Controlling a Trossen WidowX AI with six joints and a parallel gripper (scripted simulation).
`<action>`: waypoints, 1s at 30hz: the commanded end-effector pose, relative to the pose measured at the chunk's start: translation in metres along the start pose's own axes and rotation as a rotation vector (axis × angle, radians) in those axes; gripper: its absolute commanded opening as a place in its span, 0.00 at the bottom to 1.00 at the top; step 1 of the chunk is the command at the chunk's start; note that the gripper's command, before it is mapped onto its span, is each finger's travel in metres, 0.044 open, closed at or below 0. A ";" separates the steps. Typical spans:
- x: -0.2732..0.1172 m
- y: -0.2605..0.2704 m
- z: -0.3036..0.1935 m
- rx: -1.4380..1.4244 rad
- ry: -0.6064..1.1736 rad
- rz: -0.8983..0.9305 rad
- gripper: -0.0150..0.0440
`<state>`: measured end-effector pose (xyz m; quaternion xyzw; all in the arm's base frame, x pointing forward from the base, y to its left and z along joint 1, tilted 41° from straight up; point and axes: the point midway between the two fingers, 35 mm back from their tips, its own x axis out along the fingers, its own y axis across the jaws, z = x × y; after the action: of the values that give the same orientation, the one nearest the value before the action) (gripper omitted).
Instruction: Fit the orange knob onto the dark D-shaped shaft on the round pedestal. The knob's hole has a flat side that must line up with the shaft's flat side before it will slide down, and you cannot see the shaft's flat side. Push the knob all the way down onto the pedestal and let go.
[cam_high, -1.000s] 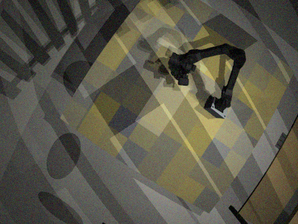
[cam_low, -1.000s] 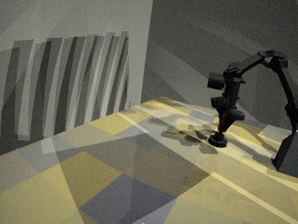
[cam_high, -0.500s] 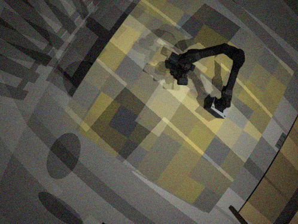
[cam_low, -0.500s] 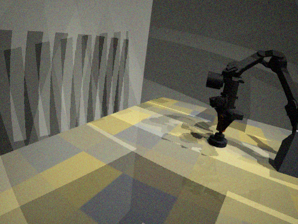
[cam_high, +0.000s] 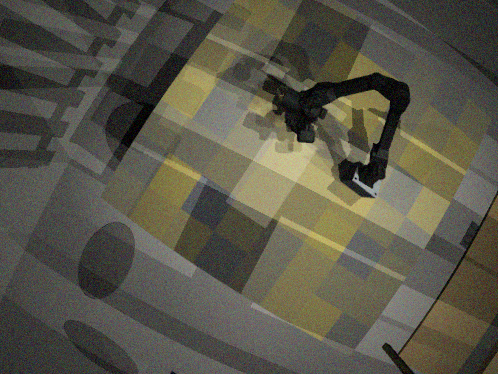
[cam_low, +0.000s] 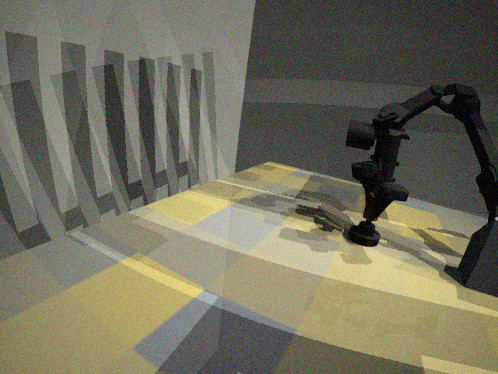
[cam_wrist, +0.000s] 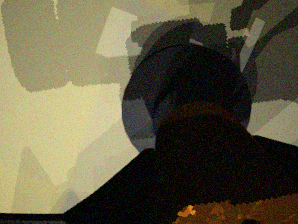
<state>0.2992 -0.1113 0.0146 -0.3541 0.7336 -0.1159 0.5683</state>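
Note:
The round pedestal is a dark disc on the table. My gripper points down over it, shut on the orange knob. The knob looks dark brown in shadow, with brighter orange low in the wrist view; the exterior view shows only small orange traces between the fingers. The knob is just above the pedestal's raised middle. The shaft is not distinct, so I cannot tell whether the knob's hole is around its tip or above it. In the top view the arm hides knob and pedestal.
The arm's base stands on the patterned table. The arm arches from it to the pedestal. Strong patches of light and shadow cross the table and wall.

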 end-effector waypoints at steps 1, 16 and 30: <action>-0.003 -0.002 0.000 0.000 -0.006 -0.001 0.25; 0.000 0.000 0.002 0.000 -0.006 -0.001 0.25; -0.001 -0.001 0.001 0.000 -0.006 -0.001 0.25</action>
<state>0.2998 -0.1121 0.0134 -0.3537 0.7327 -0.1153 0.5699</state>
